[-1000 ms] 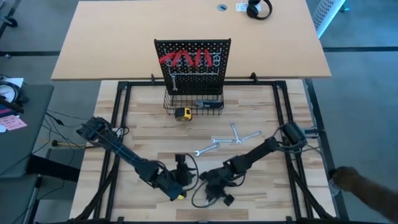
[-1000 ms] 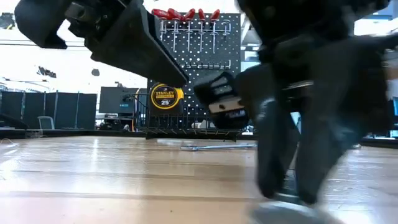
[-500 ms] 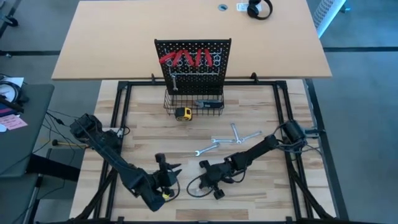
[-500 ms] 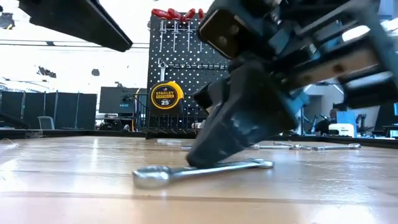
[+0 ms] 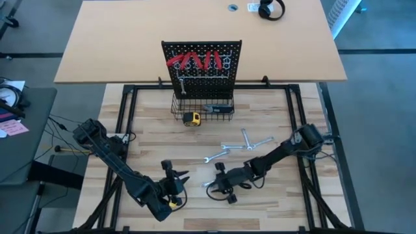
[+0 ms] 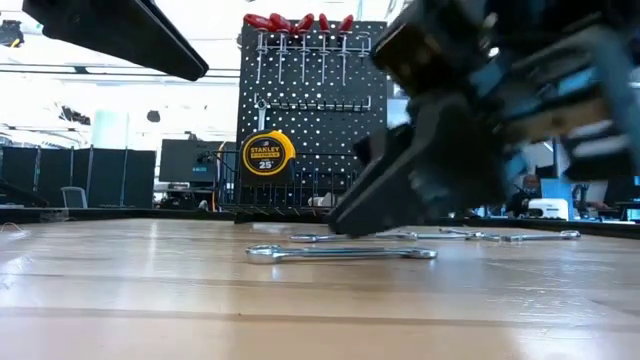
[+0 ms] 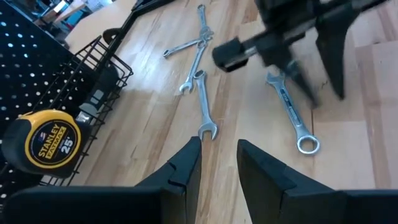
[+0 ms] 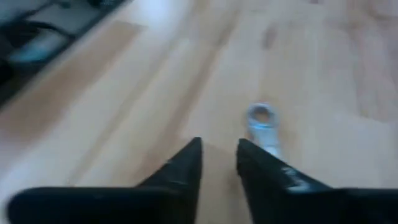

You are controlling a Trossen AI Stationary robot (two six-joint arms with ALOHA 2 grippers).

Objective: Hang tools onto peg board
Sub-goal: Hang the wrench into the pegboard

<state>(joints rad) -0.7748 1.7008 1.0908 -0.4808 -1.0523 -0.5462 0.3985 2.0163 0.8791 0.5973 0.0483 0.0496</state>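
Note:
The black peg board [image 5: 201, 65] stands upright at the table's far middle, with red-handled screwdrivers [image 5: 195, 62] hanging on it. A silver wrench [image 6: 340, 253] lies flat on the wood near the table's front. My right gripper [image 6: 345, 222] hovers open just above and beside it, apart from it. The wrench's ring end [image 8: 260, 116] shows past that gripper's fingers. To the left of that wrench my left gripper [image 5: 177, 170] stands open with nothing between its fingers [image 7: 186, 165]. More wrenches [image 5: 247, 143] lie in a loose cluster at mid-right.
A black wire basket [image 5: 201, 107] sits at the board's base, and a yellow tape measure [image 5: 190, 118] rests at its front left corner. One separate wrench [image 7: 202, 102] lies between the cluster and my left gripper. Black frame rails [image 5: 123, 130] border the wooden top.
My left gripper has drawn away from the right one toward the table's left edge, then stayed still. My right gripper set a wrench down on one end, let go of it and rose toward the peg board. The wrench now lies flat on the wood.

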